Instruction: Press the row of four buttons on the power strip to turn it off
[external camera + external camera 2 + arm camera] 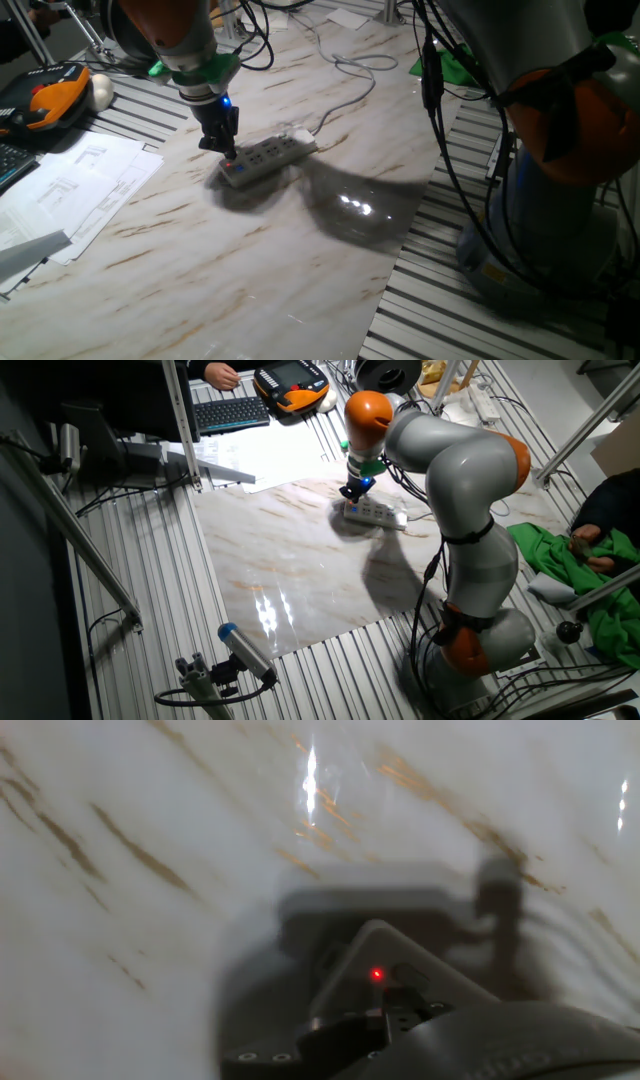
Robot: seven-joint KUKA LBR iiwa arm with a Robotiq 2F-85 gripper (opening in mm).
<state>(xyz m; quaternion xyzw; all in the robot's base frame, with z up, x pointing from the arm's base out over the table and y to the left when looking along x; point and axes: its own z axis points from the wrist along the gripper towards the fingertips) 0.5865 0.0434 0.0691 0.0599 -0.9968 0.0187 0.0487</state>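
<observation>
Because the task is to press switches and not to pick anything up, the gripper (226,152) comes down from above onto the near left end of the power strip (270,155), with its dark fingers pointing at the top face. This white bar lies flat on the marble table (250,260), in its far middle part, and its pale cable (345,98) runs away from the far right end toward the back. In the hand view a small red light (377,974) glows on the strip just below the fingers, so I judge that at least one of the buttons (235,166) is not yet switched off; the picture is blurred, so which one in the row it is I cannot tell. The fingers are closed, with nothing between them. No box, tray or other container stands on the marble, so nothing is held inside anything.
</observation>
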